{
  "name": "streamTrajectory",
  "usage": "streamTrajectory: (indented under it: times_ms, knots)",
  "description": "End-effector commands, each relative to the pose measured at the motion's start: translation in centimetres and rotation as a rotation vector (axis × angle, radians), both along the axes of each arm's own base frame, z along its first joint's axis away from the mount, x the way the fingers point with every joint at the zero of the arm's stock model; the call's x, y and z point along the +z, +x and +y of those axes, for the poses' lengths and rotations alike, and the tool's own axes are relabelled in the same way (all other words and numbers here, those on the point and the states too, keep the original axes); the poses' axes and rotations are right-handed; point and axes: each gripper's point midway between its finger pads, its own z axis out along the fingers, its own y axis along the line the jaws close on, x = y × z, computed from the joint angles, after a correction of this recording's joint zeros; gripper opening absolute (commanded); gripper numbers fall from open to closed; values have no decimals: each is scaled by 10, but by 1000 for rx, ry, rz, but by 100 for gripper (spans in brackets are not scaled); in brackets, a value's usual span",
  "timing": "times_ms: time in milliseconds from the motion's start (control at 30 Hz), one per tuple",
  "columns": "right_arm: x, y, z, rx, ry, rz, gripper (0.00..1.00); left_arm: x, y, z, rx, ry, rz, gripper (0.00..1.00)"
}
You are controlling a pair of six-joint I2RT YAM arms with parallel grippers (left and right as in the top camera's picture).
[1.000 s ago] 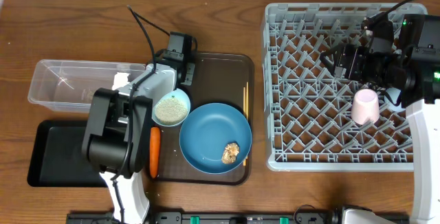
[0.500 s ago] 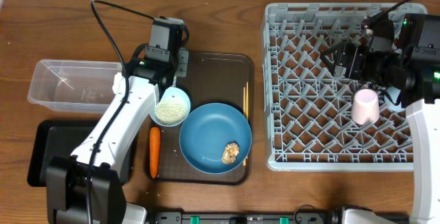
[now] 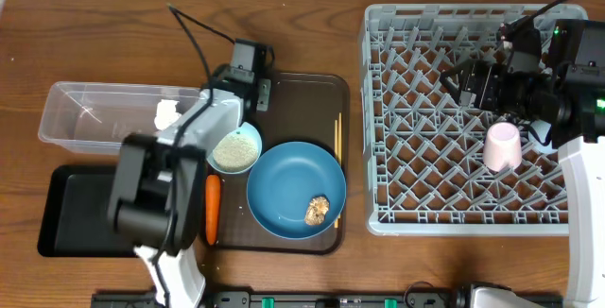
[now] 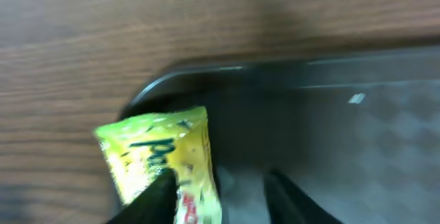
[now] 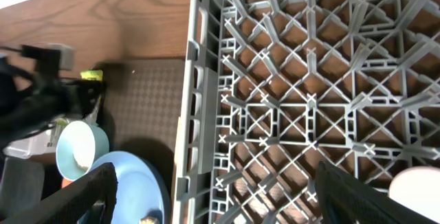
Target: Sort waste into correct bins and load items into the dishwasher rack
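The left wrist view shows the yellow-green wrapper (image 4: 161,159) against one finger of the parted left gripper (image 4: 218,183); overhead, the arm hides it. The right gripper (image 5: 216,176) gapes empty above the dishwasher rack (image 5: 289,80).

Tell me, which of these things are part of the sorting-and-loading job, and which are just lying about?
Part of the job: wrapper, tissue, rice, carrot, food lump, clear tub, black tray, blue plate, bowl, pink cup, chopsticks, rack.
Just lying about: brown serving tray, wooden table.
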Motion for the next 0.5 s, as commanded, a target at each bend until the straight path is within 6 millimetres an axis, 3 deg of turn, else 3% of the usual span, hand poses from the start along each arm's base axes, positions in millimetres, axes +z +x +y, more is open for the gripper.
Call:
streamTrajectory:
  times_ms: [0, 133, 467]
  knots:
    - [3, 0, 1, -5, 7, 1, 85, -8, 5, 12, 38, 58, -18, 52]
    - [3, 0, 1, -5, 7, 1, 85, -18, 8, 13, 39, 63, -17, 58]
    - [2, 0, 1, -5, 7, 3, 85, -44, 10, 32, 79, 73, 13, 59]
